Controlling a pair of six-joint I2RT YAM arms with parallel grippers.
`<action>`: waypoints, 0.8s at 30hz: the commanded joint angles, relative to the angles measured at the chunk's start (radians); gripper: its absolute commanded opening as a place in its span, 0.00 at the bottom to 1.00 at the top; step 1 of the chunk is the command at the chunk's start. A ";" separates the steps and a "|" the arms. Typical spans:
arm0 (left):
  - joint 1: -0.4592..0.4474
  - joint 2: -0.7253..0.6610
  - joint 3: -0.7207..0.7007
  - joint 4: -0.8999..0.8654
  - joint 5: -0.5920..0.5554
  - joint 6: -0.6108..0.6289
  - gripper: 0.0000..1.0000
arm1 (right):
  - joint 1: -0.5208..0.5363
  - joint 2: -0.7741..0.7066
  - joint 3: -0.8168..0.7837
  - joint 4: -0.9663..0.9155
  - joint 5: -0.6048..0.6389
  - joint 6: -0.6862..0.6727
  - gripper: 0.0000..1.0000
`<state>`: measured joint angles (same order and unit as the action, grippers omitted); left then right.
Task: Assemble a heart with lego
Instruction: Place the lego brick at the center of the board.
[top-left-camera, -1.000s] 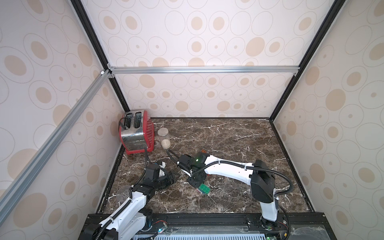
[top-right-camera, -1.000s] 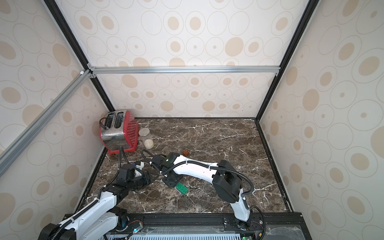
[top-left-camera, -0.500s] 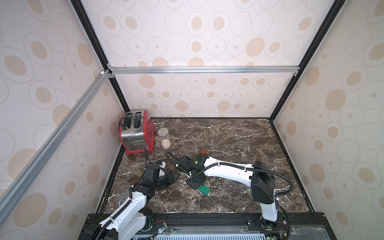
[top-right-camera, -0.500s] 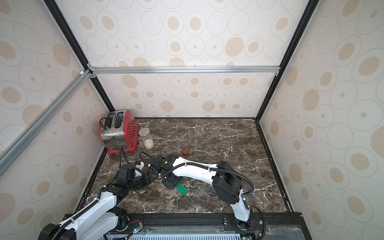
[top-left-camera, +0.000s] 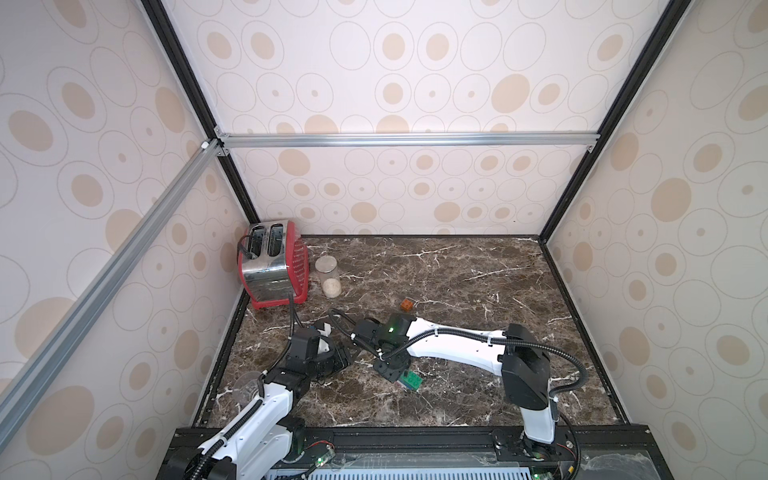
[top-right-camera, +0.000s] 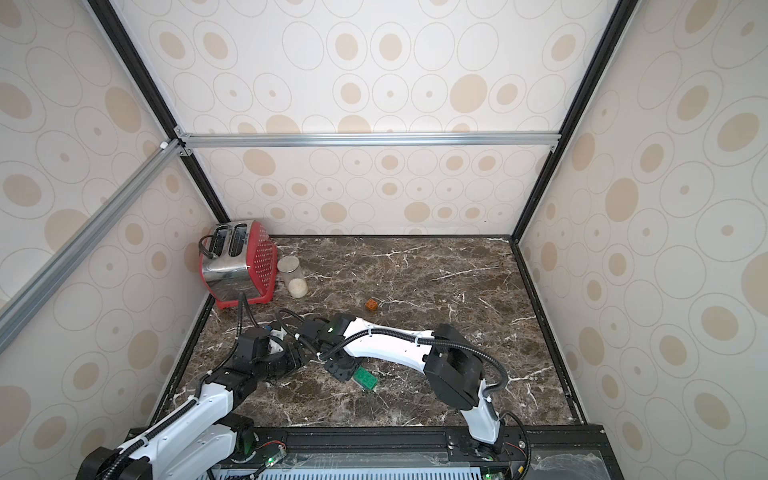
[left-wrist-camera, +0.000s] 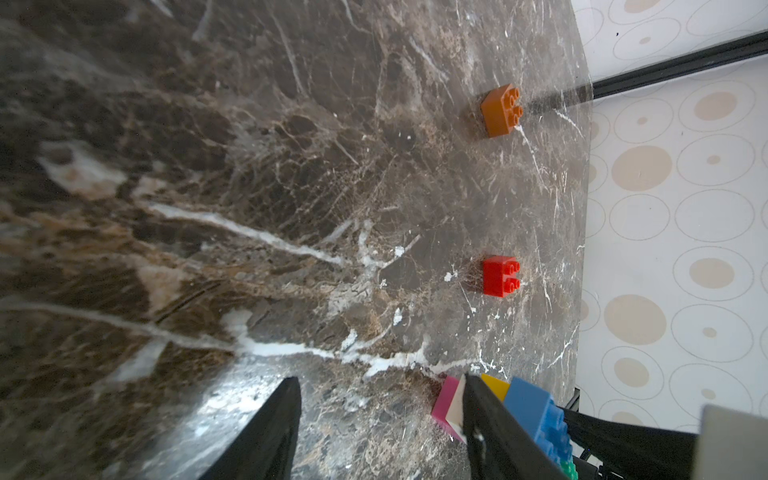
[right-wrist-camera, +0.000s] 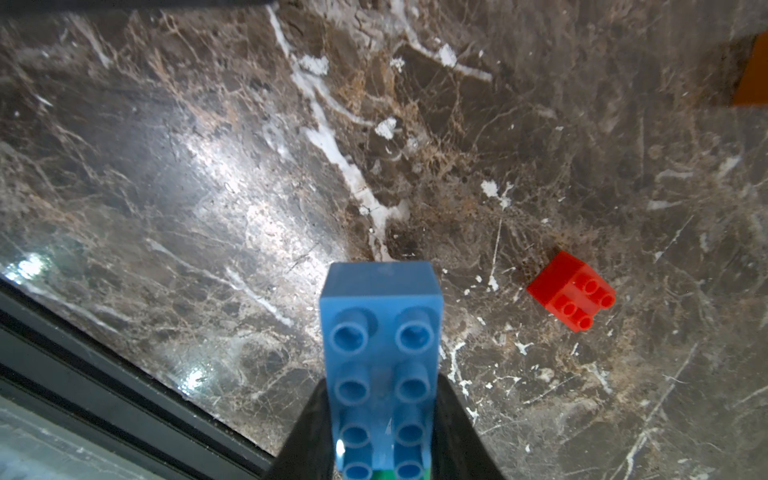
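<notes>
Right end effector (right-wrist-camera: 380, 386) has edged leftward — clamping the heart (right-wrist-camera: 380, 316).

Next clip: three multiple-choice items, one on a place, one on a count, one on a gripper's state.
1. Where does the toaster stand? A far left corner; B table centre; C near right corner.
2. How many single bricks lie loose in the left wrist view? A none; B two; C five.
3. The left gripper is: A open, empty; B shut on a spoon; C shut on a fork.
A, it stands by the left and back walls; B, an orange brick and a red brick; A, bare table shows between its fingers.
</notes>
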<state>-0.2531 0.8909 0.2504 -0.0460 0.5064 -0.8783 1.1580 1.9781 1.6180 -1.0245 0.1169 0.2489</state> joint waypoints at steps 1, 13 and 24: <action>0.003 -0.014 -0.006 -0.001 -0.002 -0.005 0.62 | -0.015 0.005 -0.081 0.030 -0.107 0.004 0.21; 0.003 -0.016 0.000 -0.007 0.000 -0.003 0.62 | -0.048 -0.029 -0.165 0.073 -0.095 -0.011 0.21; 0.003 -0.050 0.007 -0.040 -0.019 -0.001 0.62 | -0.049 -0.026 0.021 -0.021 -0.064 -0.268 0.25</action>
<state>-0.2531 0.8417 0.2501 -0.0689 0.4957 -0.8783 1.1110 1.9438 1.5913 -0.9806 0.0502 0.0925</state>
